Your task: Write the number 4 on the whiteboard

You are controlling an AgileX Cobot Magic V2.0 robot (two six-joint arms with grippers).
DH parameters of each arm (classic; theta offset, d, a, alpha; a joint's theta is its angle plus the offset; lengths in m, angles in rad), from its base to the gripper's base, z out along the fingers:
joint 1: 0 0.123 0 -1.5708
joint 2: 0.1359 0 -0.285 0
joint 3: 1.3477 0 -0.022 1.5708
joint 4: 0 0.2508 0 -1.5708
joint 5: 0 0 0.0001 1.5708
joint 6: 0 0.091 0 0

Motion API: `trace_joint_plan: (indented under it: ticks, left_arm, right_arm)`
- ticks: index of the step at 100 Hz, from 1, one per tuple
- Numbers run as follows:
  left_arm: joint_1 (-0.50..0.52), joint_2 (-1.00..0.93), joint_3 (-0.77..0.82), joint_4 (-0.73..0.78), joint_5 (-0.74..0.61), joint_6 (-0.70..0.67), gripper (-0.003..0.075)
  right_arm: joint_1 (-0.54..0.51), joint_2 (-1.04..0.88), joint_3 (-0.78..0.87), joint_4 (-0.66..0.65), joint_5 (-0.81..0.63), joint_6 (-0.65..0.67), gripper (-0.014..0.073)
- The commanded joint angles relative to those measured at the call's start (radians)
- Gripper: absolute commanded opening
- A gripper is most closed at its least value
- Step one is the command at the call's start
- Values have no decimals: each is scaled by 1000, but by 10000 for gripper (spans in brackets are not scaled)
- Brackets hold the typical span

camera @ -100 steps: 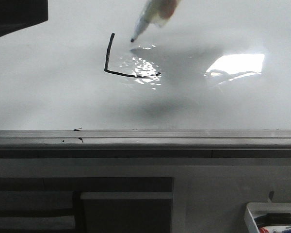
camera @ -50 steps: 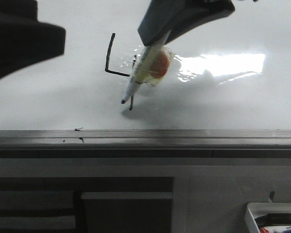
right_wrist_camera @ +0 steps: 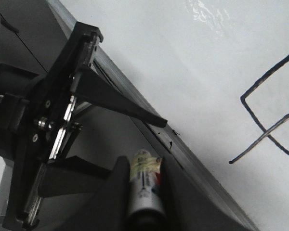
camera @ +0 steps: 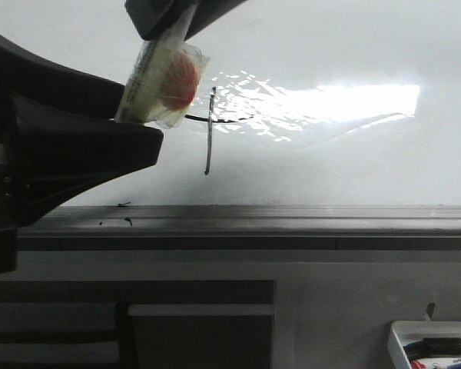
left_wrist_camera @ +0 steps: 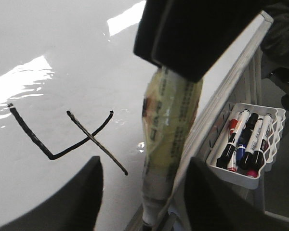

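Note:
The number 4 (left_wrist_camera: 67,137) is drawn in thin black on the glossy whiteboard (left_wrist_camera: 62,48); its vertical stroke (camera: 208,134) shows in the front view, and the figure also shows in the right wrist view (right_wrist_camera: 267,125). My right gripper (right_wrist_camera: 144,164) is shut on a marker (right_wrist_camera: 144,185) wrapped in yellowish tape (camera: 161,77) and holds it off the board. My left gripper (left_wrist_camera: 144,166) is open, its fingers (left_wrist_camera: 67,202) standing either side of the marker's lower end (left_wrist_camera: 168,139) without touching it. In the front view the marker hides the 4's left part.
A grey metal rail (camera: 292,219) runs along the whiteboard's near edge, with tiny ink specks (camera: 127,221) on it. A small white tray of markers (left_wrist_camera: 245,139) hangs below the rail at the right; it also shows in the front view (camera: 434,346).
The vertical stroke of the 4 now stands finished. My right gripper has lifted the marker off the board and carried it left. My left gripper has come in around the marker's tip.

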Motion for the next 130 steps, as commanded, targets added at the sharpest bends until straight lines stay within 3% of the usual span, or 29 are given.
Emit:
trace_joint_plan:
  ticks: [1,10,37,46,59,66,83,92,110,130]
  left_arm:
    - [-6,-10,-25,-7,-95,-10,179]
    - [-6,-10,-25,29,-94,-10,-25]
    - [-6,-10,-25,67,-92,-10,-20]
    - [-6,-10,-25,67,-92,-10,-20]
    - [-6,-10,-25,39,-92,-60,-20]
    - [-6,-10,-25,-17,-87,-118,-20]
    - [-6,-20,-25,-328,-30,-281,-20]
    - [-6,-41,-43,-468,77,-299,-21]
    - [-2,-42,-171,-559,489,-299,-20]
    - [-2,-10,-233,-679,558,-299,-20]
  right_arm:
    - [1,-30,-36,-4,-45,-12,-61]
    - [1,-30,-36,-4,-41,-12,-61]
    - [1,-30,-36,-4,-56,-12,-48]
    - [1,-30,-36,-4,-83,-12,92]
    - [-3,-30,-36,-4,-146,-12,485]
    - [-19,-37,-36,-19,-197,-12,572]
    - [-96,-92,-36,-26,-265,-12,554]
    - [-145,-132,-36,-26,-255,-12,533]
    - [-197,-193,-36,-26,-235,-12,524]
    - [-197,-213,-36,-29,-228,-12,524]
